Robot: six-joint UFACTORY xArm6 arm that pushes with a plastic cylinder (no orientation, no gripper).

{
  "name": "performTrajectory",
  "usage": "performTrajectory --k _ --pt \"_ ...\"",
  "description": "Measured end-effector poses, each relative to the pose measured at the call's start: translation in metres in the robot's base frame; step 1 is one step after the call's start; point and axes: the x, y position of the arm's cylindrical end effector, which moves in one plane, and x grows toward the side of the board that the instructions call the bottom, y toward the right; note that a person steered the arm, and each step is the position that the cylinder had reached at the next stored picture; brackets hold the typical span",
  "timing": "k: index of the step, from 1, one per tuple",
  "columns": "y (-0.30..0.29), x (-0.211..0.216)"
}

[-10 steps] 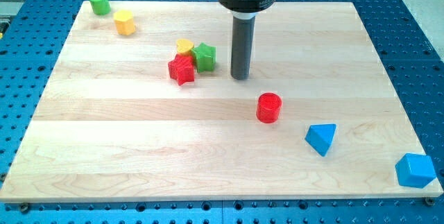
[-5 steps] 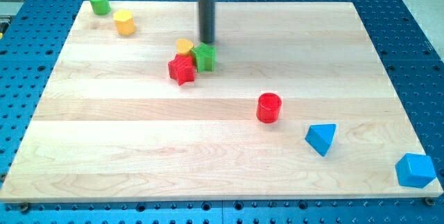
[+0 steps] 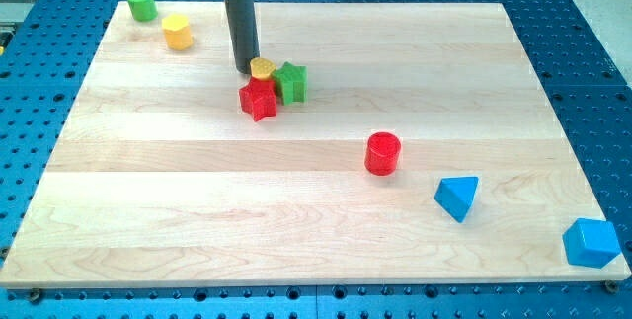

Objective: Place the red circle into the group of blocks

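The red circle stands alone right of the board's middle. The group lies up and to its left: a red star, a green star and a yellow block, all touching. My tip rests at the group's upper left, just left of the yellow block and far from the red circle.
A green cylinder and a yellow hexagon block sit at the view's top left. A blue triangle block lies lower right of the red circle. A blue block sits at the bottom right corner of the wooden board.
My tip has moved left, from right of the green star, past its top, to the left of the yellow block. No block has visibly moved.
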Motion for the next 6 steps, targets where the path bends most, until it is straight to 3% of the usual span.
performTrajectory --k 2,3,4,5,6 --pt "0.035 -0.012" --pt "0.088 -0.015" --pt "0.186 0.002" --pt "0.234 0.054" --pt "0.229 0.124"
